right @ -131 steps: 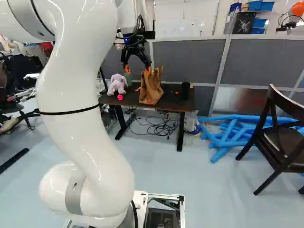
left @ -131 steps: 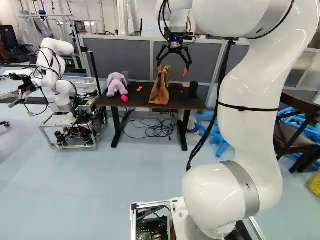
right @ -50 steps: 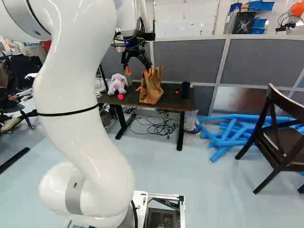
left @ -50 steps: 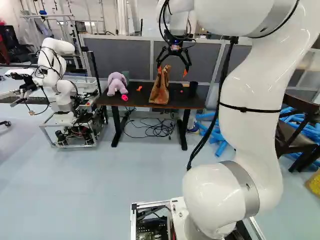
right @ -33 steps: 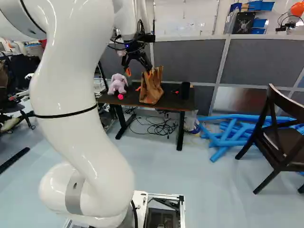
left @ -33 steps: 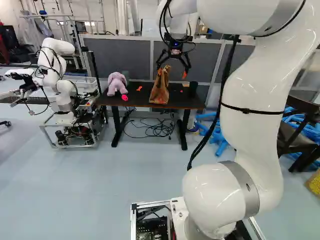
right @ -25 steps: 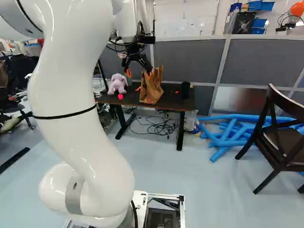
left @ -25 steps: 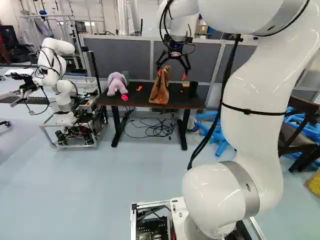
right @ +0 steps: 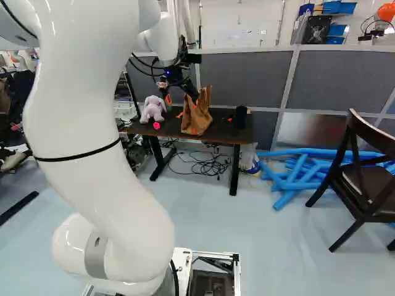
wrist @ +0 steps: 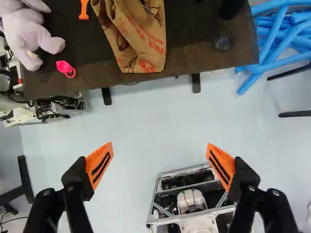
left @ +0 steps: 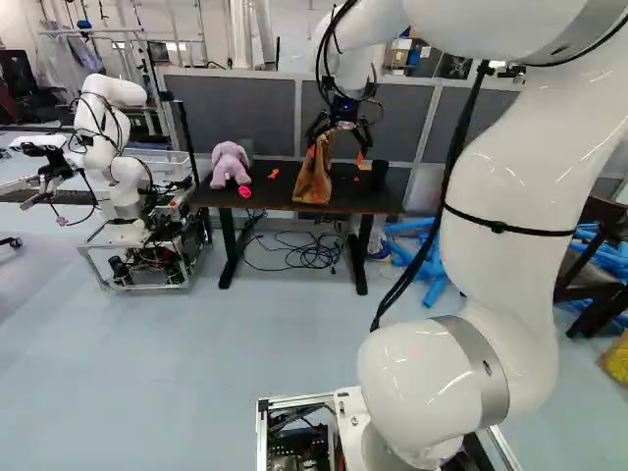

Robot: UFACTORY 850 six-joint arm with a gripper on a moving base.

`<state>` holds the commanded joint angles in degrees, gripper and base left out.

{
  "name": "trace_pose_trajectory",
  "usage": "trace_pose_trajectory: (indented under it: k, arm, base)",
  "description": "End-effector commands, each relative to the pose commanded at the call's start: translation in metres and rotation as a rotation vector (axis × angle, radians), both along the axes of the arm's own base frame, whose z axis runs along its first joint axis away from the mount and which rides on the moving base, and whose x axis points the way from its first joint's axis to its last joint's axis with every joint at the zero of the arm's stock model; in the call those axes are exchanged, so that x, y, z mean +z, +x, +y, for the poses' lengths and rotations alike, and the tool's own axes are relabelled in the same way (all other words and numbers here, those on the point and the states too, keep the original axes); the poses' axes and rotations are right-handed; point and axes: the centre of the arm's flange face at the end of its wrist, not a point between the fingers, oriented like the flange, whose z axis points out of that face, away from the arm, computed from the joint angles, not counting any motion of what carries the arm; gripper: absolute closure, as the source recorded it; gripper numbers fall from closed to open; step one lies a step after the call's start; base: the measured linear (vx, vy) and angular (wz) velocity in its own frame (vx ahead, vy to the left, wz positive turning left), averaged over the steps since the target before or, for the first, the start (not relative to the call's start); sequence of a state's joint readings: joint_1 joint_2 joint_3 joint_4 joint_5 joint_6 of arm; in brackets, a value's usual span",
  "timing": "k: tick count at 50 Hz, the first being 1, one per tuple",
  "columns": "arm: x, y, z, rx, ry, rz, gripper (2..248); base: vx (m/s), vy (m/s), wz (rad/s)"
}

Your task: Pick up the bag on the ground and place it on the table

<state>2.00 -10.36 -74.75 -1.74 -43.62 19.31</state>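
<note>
Bag [left: 313, 183] stands at table [left: 257, 203] edge, seemingly apart from gripper [left: 338, 155].

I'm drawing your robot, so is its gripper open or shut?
Open: the gripper has its orange pads wide apart, with nothing held.

Over the near floor [left: 196, 363] the way is open up to the table [left: 221, 200]. There the brown bag [left: 313, 180] stands between plush toy [left: 230, 165], left, and black cup [left: 380, 177], right; a grey partition [left: 235, 108] closes the far side, blue tubes [right: 296, 179] and a chair [right: 364, 179] the right.
</note>
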Motion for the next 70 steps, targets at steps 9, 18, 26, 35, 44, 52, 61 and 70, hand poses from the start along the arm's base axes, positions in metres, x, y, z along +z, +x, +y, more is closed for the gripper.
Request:
trace_pose_trajectory:
  k: [9,18,26,35,44,52,61,70]
  arm:
    - [-0.017,-0.009,-0.001,0.018,-0.003,-0.052,3]
    - [-0.034,-0.019,-0.002,0.037,-0.007,-0.106,3]
    - [-0.051,-0.030,-0.004,0.054,-0.013,-0.160,3]
    - [-0.071,-0.046,-0.005,0.074,-0.021,-0.225,3]
    - [-0.092,-0.063,-0.006,0.094,-0.031,-0.294,3]
    - [-0.110,-0.080,-0.008,0.110,-0.042,-0.353,3]
    - [-0.130,-0.101,-0.009,0.127,-0.056,-0.421,3]
    - [-0.149,-0.123,-0.011,0.142,-0.072,-0.486,3]
  base:
    - [0.000,0.000,0.000]
    - [0.000,0.000,0.000]
    - [0.000,0.000,0.000]
    - [0.000,0.000,0.000]
    - [0.000,0.000,0.000]
    - [0.000,0.000,0.000]
    - [0.000,0.000,0.000]
    - [0.000,0.000,0.000]
